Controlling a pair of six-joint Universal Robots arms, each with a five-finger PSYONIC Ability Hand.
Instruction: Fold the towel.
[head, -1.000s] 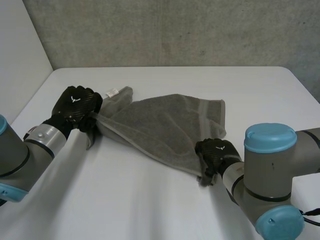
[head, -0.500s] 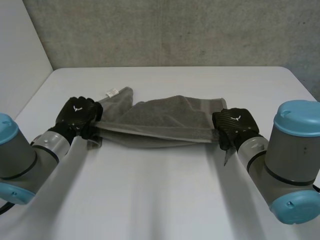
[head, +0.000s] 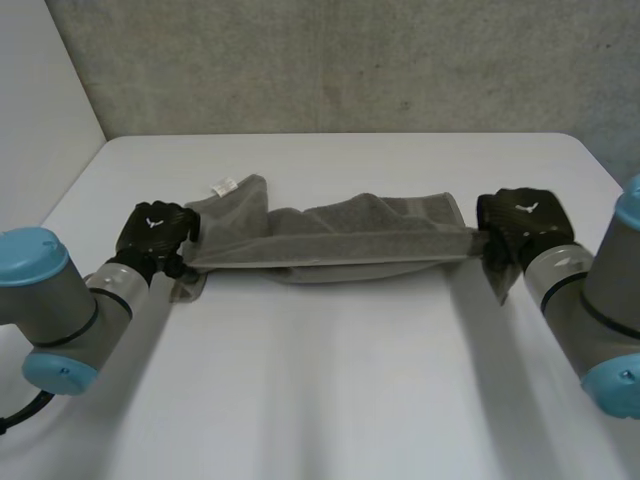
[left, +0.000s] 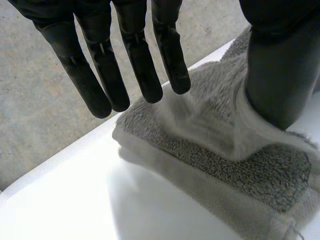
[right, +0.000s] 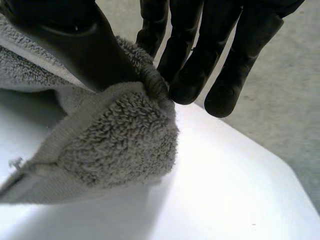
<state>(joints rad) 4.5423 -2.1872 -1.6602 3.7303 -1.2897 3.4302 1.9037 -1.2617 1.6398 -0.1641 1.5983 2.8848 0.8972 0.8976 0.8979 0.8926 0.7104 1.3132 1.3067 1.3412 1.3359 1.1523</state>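
The grey towel (head: 340, 240) is stretched into a long, bunched band across the white table (head: 330, 390), between my two hands. My left hand (head: 155, 232) is at the towel's left end. In the left wrist view its fingers (left: 135, 60) are straight and spread away from the thumb, and the towel (left: 225, 165) lies under the thumb and palm. My right hand (head: 520, 222) holds the right end, slightly raised. In the right wrist view its thumb and fingers (right: 200, 50) pinch the towel's edge (right: 115, 145), and a corner hangs below them.
A small white label (head: 223, 185) sticks out from the towel's far left corner. A grey wall rises behind the table's far edge. Bare table lies in front of the towel, between my arms.
My right hand has carried its towel corner rightward and away from me, pulling the cloth into a long band. My left hand's fingers have straightened out from a closed grip.
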